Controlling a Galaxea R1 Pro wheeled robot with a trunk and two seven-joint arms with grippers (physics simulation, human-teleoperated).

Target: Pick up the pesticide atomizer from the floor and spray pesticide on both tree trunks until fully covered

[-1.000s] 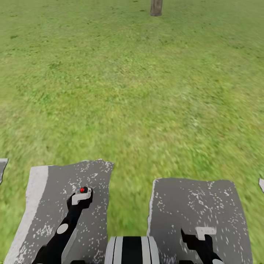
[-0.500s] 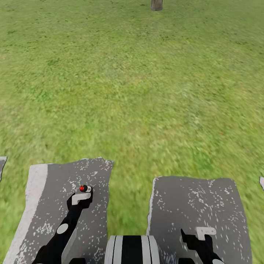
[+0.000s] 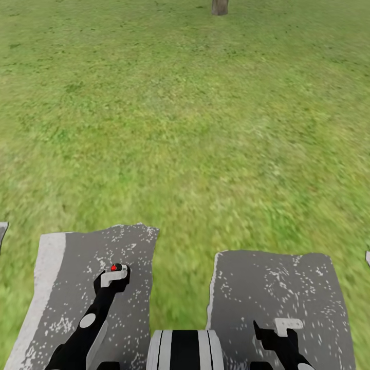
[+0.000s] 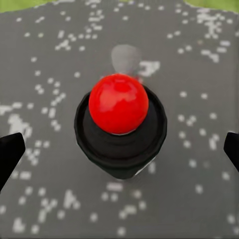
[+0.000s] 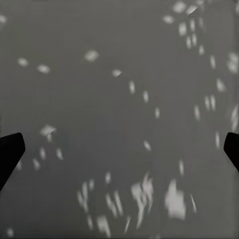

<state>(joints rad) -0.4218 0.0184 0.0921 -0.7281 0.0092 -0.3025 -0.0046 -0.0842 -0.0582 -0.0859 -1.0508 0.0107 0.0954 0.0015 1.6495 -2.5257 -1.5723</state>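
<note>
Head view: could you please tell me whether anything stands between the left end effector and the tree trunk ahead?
Nothing visible does. Only the rest of the grey slab and open grass lie between the left end effector and the tree trunk at the far edge.

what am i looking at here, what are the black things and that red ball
This is a simulated two-armed robot on wheels. The big picture comes from its head camera, looking down over green grass, with one tree trunk far ahead. The black shapes at the bottom are its arms, hanging over two grey speckled slabs.

The other two pictures come from cameras on the wrists. The black tips at each picture's edges are gripper fingers. The left gripper is open, with a black knob topped by a red ball between the fingers; I can't tell what it is. The right gripper is open over bare slab.
</note>
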